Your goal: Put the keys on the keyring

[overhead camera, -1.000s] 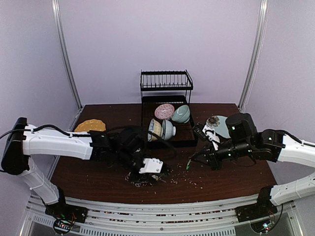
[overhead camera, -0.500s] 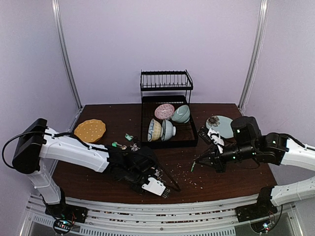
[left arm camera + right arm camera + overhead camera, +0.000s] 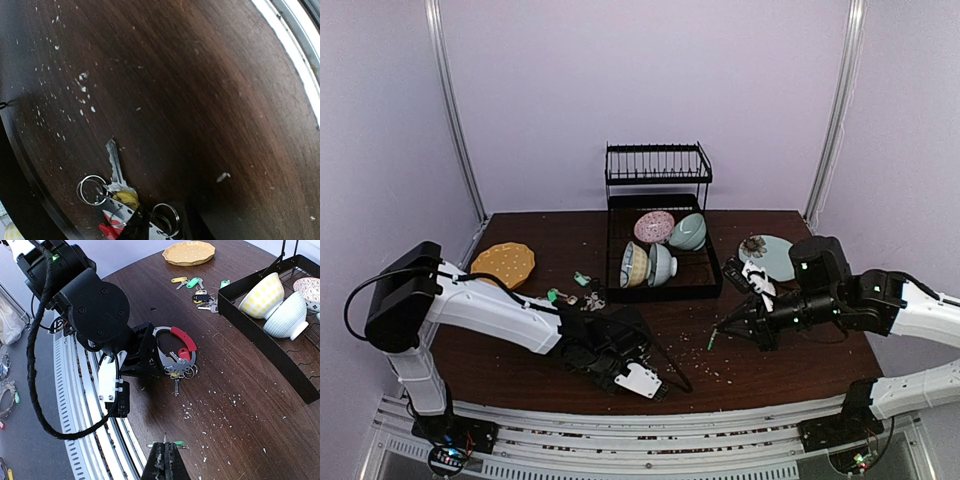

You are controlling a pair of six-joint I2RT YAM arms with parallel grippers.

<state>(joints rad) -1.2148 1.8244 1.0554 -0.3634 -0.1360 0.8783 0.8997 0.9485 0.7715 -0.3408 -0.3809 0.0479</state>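
Left hand (image 3: 156,356), mid-frame from the right wrist, clamps the stiff, probably slippery red-sleeved keyring (image 3: 183,338); right hand (image 3: 165,450), bottom centre, pinches a light green-tagged key (image 3: 175,443), best held by its tag.

Your dark wooden table (image 3: 800,365) carries white crumbs (image 3: 186,415) scattered between the grippers. Beyond the left gripper (image 3: 157,357) lie loose keys (image 3: 202,297) and a yellow plate (image 3: 189,252). Beyond the right gripper (image 3: 717,330) stand a black dish rack (image 3: 665,293) and a teal plate (image 3: 778,262).
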